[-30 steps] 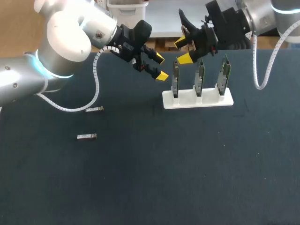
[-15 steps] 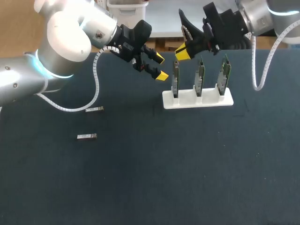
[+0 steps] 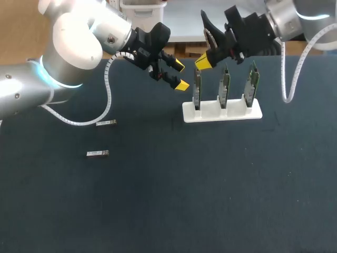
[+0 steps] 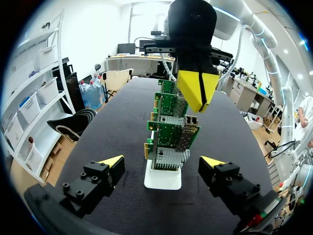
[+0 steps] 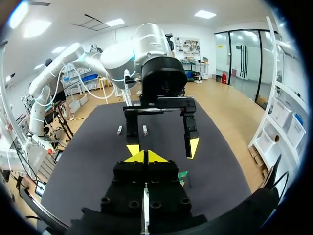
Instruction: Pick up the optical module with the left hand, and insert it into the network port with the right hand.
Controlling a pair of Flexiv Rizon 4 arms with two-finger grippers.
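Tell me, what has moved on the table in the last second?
The right hand closed its yellow fingertips on nothing and moved down a little. The left hand stayed open and still. The two optical modules and the white stand did not move.

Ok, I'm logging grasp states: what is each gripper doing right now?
Left gripper: open, holding nothing.
Right gripper: shut, nothing visible between its tips.

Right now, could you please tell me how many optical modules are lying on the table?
2. One optical module lies left of the white stand; the other lies close by, nearer the camera. Others may be hidden.
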